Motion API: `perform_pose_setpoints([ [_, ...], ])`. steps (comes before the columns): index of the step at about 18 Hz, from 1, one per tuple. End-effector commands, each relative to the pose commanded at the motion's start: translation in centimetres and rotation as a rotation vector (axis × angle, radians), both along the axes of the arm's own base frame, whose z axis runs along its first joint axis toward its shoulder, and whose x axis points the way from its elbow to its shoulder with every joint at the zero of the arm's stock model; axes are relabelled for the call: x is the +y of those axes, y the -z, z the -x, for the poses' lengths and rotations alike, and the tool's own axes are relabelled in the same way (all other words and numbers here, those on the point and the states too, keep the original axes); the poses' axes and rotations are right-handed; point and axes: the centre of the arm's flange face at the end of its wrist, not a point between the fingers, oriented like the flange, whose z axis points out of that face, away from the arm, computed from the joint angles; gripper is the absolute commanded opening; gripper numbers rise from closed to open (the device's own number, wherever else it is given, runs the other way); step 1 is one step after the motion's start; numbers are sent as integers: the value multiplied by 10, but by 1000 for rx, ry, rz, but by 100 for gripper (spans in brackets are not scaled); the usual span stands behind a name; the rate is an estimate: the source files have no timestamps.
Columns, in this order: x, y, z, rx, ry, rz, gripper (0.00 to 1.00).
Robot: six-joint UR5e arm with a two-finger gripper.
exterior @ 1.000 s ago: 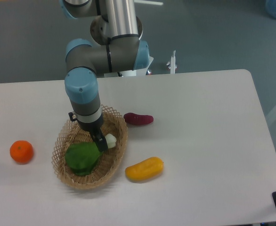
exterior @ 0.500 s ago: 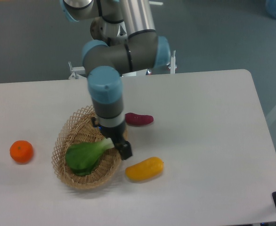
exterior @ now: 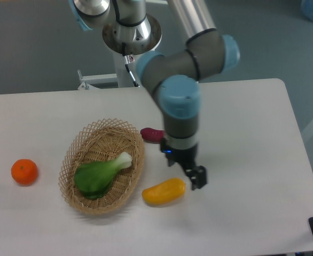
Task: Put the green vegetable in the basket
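Green vegetable (exterior: 100, 174): lies inside the basket (exterior: 75, 154), leaves at 7 o'clock, white stalk at 2 o'clock.
Gripper (exterior: 197, 177): holds nothing; I cannot tell its jaw gap.
Risk: it hangs just beside the yellow pepper (exterior: 164, 191) and could knock it.
Change: half a second ago the gripper was at the basket's 4 o'clock rim; it has swung away.

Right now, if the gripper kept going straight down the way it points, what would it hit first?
Probably the bare white table. The gripper points down just right of the yellow pepper-shaped item, though depth is unclear.
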Motion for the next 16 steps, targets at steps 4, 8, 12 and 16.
perform_pose_setpoints([
  [4, -27, -2, 35, -40, -11, 28, 100],
  [8, -46, 0, 52, -73, 3, 61, 100],
  [12, -65, 5, 65, -76, 14, 69, 100],
  [16, -63, 3, 64, -71, 18, 70, 100],
])
